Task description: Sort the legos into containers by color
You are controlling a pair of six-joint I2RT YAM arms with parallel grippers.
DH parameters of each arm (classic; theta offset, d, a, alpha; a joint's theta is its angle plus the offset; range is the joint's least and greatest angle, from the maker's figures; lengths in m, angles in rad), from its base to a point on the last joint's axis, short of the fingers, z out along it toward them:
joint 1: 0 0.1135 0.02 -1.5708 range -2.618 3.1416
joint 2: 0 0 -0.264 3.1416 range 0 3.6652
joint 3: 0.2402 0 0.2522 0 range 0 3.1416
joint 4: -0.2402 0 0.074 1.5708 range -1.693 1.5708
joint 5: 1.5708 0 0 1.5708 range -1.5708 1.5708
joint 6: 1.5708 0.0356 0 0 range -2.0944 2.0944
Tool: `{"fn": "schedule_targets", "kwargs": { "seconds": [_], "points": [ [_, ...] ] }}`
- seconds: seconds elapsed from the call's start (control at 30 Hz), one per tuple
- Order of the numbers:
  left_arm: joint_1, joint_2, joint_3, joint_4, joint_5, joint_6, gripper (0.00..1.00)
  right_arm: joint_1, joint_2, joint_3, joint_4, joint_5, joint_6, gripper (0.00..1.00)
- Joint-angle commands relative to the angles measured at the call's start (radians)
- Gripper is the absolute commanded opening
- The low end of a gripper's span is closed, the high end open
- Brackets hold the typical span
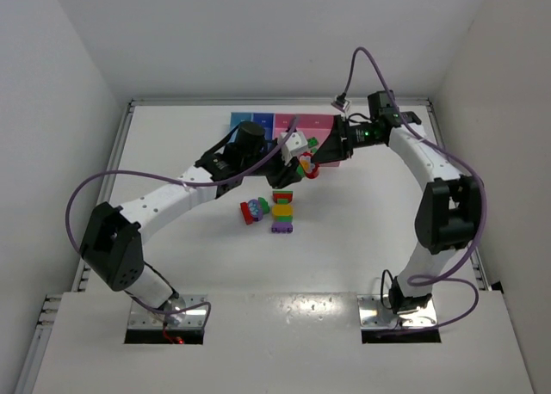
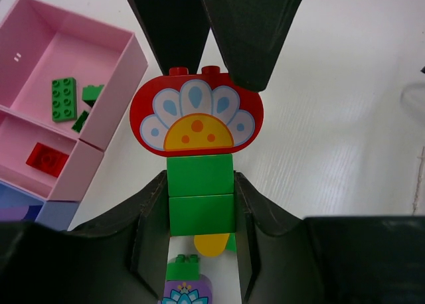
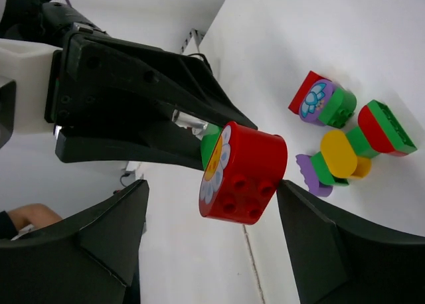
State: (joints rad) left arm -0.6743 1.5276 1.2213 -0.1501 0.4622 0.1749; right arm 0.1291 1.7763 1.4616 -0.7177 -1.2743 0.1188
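Two green bricks [image 2: 200, 194] pinched in left gripper [image 2: 200, 211], red flower brick [image 2: 196, 115] stuck on top, aloft beside pink containers [image 2: 126, 65]. Right gripper [image 3: 212, 184] spread wide, straddling red flower brick, no contact. Light, rigid, slick plastic; stud joint likely tight, so clamp its sides and tilt off.

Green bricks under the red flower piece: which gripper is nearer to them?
Left. The left gripper is shut on the green bricks, a finger on each side. The right gripper straddles the red flower piece on their end, open.
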Motion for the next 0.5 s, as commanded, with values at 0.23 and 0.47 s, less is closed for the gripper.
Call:
{"fn": "schedule_targets", "kwargs": {
  "seconds": [0.23, 0.47],
  "points": [
    [-0.010, -0.024, 0.034, 0.043, -0.031, 0.006, 0.21, 0.055, 0.038, 0.020, 0.026, 0.009, 0.021, 0.74],
    [-0.010, -0.064, 0.012, 0.053, -0.069, -0.003, 0.21, 0.046, 0.093, 0.048, 0.006, 0.072, 0.012, 0.74]
  ]
}}
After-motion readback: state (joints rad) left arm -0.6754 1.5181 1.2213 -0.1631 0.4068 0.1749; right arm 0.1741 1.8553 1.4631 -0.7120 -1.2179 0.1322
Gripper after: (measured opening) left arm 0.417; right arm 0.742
